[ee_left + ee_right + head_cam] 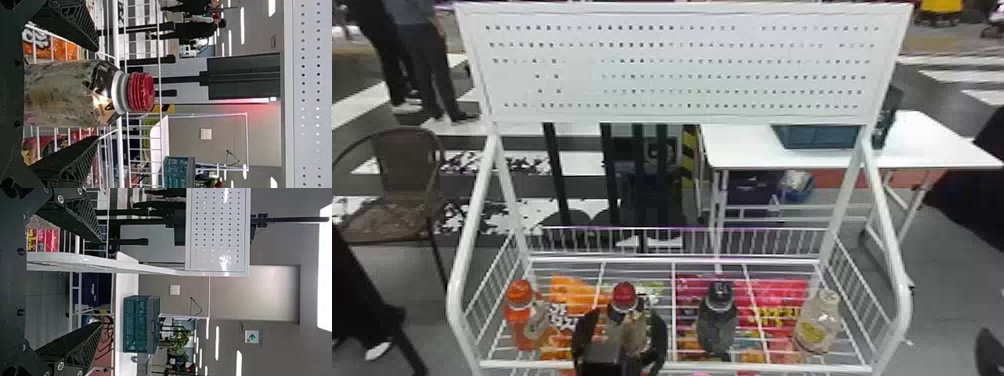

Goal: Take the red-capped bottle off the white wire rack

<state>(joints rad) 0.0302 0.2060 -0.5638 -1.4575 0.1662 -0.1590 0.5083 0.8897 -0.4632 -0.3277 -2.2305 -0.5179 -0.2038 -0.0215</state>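
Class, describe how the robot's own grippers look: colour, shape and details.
The left gripper and right gripper are black. Each has two wedge-like fingers narrowing toward the tip, with ribbed, lattice-like sides, on a dark base with small round recesses. Silvery screw heads show near the right one's finger roots.

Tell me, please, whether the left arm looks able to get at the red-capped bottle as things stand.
Probably yes: the left gripper is open around the red-capped bottle, one finger on either side, and nothing seems to stand between fingers and bottle.
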